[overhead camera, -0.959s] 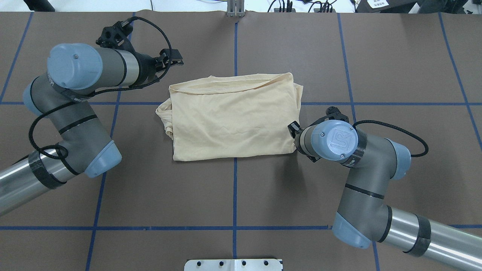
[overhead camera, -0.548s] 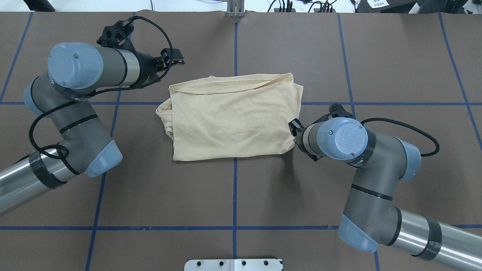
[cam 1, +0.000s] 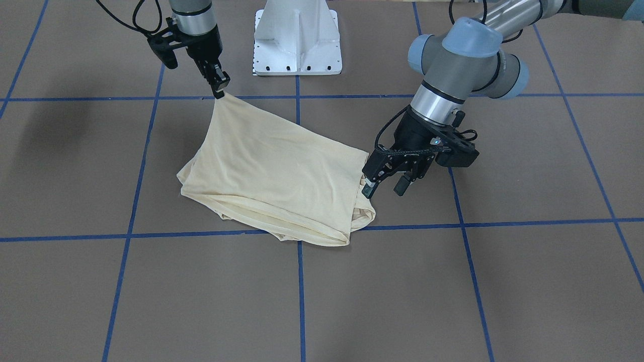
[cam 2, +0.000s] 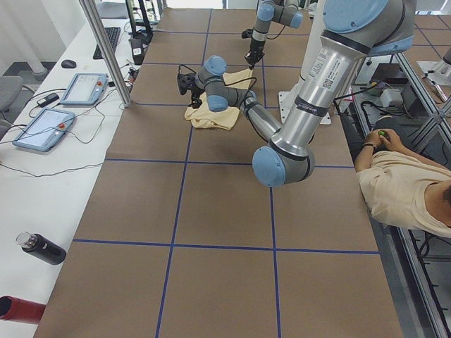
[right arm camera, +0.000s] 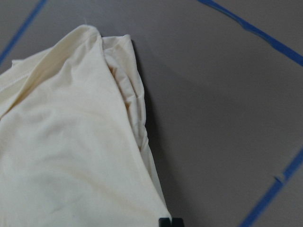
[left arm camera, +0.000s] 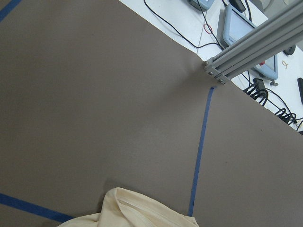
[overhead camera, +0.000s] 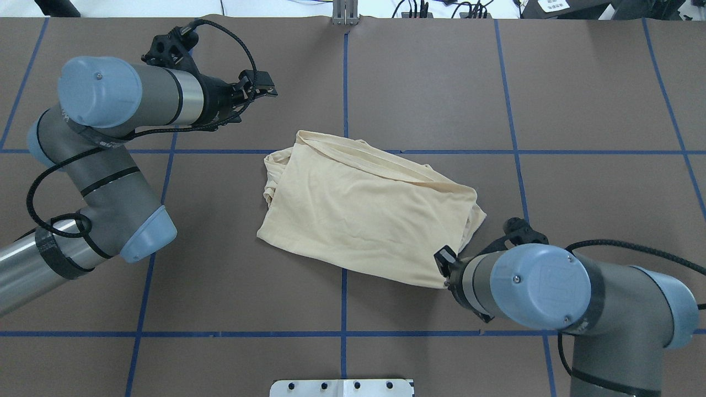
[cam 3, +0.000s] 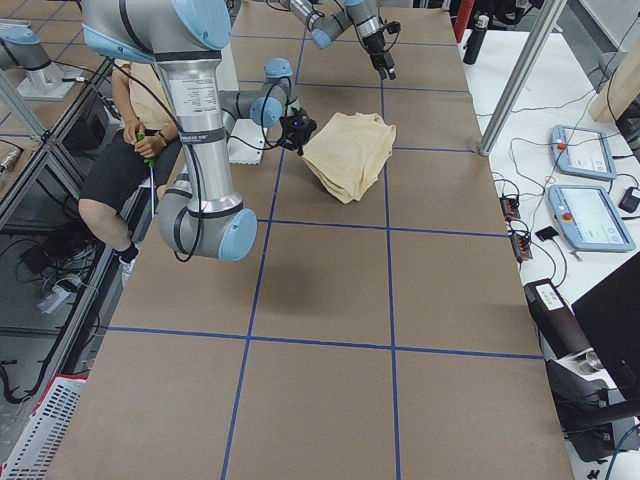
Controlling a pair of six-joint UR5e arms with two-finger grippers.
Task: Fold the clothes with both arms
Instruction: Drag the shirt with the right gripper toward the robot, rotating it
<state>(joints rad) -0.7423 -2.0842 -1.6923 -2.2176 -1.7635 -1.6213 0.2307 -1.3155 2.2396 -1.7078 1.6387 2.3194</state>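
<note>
Slippage is looking like the main risk: the black two-finger right gripper (cam 1: 219, 89) is pinching just one corner of the pale cream-yellow folded cotton T-shirt (overhead camera: 364, 212), so the loose layers could be sliding apart or bunching if that corner is being dragged alone. The T-shirt is lying mid-table on the brown, blue-taped table (overhead camera: 441, 82), slanting from 10 to 4 o'clock overhead, pinched corner at 4. The right arm (cam 1: 193, 20) is pointing straight down; the black left gripper (cam 1: 385, 188) is hovering spread wide at the T-shirt's 10 o'clock, touching nothing.
</note>
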